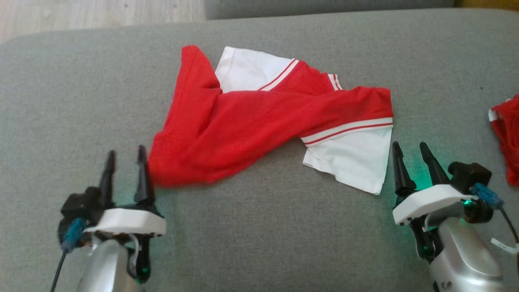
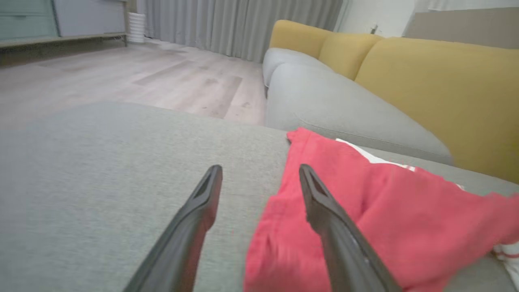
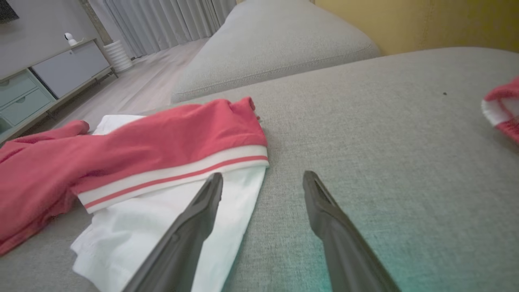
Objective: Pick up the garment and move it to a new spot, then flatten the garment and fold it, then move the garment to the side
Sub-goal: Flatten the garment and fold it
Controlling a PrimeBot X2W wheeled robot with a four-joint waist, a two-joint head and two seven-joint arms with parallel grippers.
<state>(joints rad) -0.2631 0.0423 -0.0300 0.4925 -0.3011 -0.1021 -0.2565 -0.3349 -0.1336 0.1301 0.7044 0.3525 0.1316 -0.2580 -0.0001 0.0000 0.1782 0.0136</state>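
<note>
Two pincers flank a red garment (image 1: 243,121) with white sleeves, which lies crumpled and twisted on a grey sofa seat (image 1: 284,235). At the lower left of the head view, the left pincer (image 1: 125,151) stands with its fingers apart and nothing between them. Its inner finger (image 1: 142,170) is just beside the garment's blurred lower-left corner; whether it touches the cloth cannot be told. In the left wrist view, bare grey upholstery shows between the two fingers, and the red cloth lies behind the finger on that view's right.

At the lower right of the head view, the right pincer (image 1: 409,144) is likewise open and holds nothing, its tips just beside the edge of the nearer white sleeve (image 1: 352,162). In the right wrist view one finger crosses in front of this sleeve and the other stands over bare upholstery. A white band with a red stripe (image 1: 348,129) separates the sleeve from the red body. The farther white sleeve (image 1: 247,69) lies partly under the red cloth, toward the seat's far edge.

A second red-and-white cloth (image 1: 507,134) lies at the right margin, well apart from the garment. Pale wooden floor (image 1: 101,16) shows beyond the seat. Yellow back cushions (image 2: 438,93) and grey curtains (image 2: 243,24) appear in the left wrist view.
</note>
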